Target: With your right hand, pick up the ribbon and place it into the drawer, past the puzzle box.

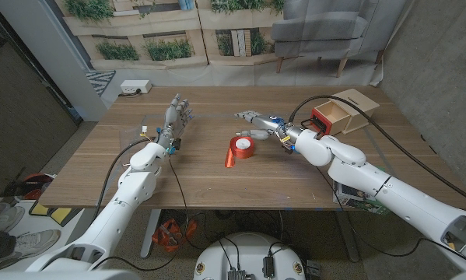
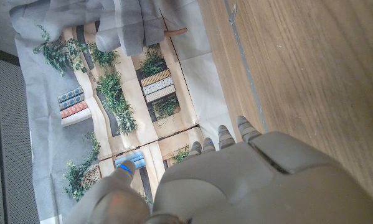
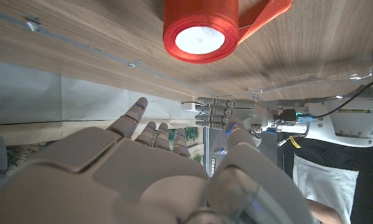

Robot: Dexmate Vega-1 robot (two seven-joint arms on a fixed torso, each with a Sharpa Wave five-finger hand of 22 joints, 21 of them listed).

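Fingers of both hands are spread apart and hold nothing. On the wooden table (image 1: 217,179), the right hand (image 1: 262,120) stretches out just beyond the ribbon and does not touch it. The left hand (image 1: 177,117) is held out with fingers pointing forward, well apart on the robot's left side. The wooden drawer (image 1: 335,117), with a red puzzle box (image 1: 320,120) at its front, sits near the right forearm. The red ribbon (image 1: 241,148) spool lies at the table's middle, a loose tail hanging from it.
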